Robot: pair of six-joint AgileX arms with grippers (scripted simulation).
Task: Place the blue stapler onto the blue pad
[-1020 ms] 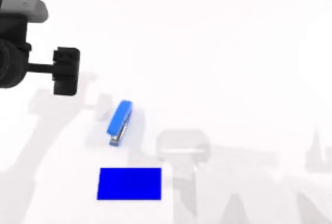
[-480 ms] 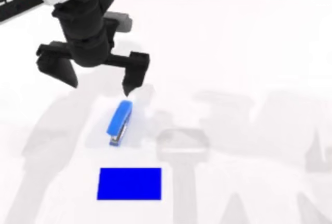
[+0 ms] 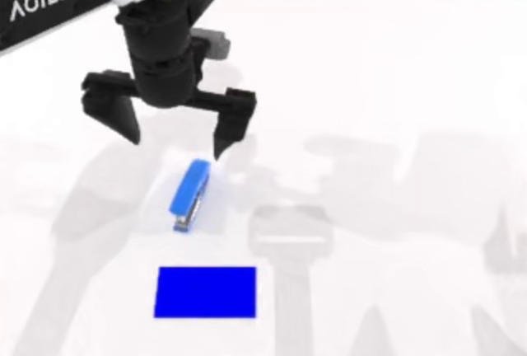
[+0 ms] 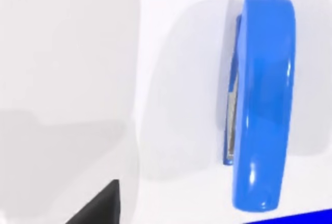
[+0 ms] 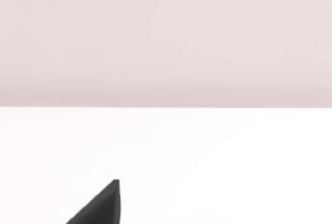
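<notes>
My left gripper point(image 3: 175, 128) hangs toward the worktop's far left part, fingers pointing down and spread wide, its nearer fingertip point(image 3: 220, 152) just beyond the far end of the blue stapler point(image 3: 190, 194) and not touching it. The stapler lies on the worktop point(image 3: 387, 125), slightly slanted, left of centre. The blue pad point(image 3: 205, 292) lies flat near the near edge, just apart from the stapler, with bare worktop all round. My left wrist view shows the stapler's point(image 4: 262, 99) blue top close up. I cannot tell my right gripper's state.
</notes>
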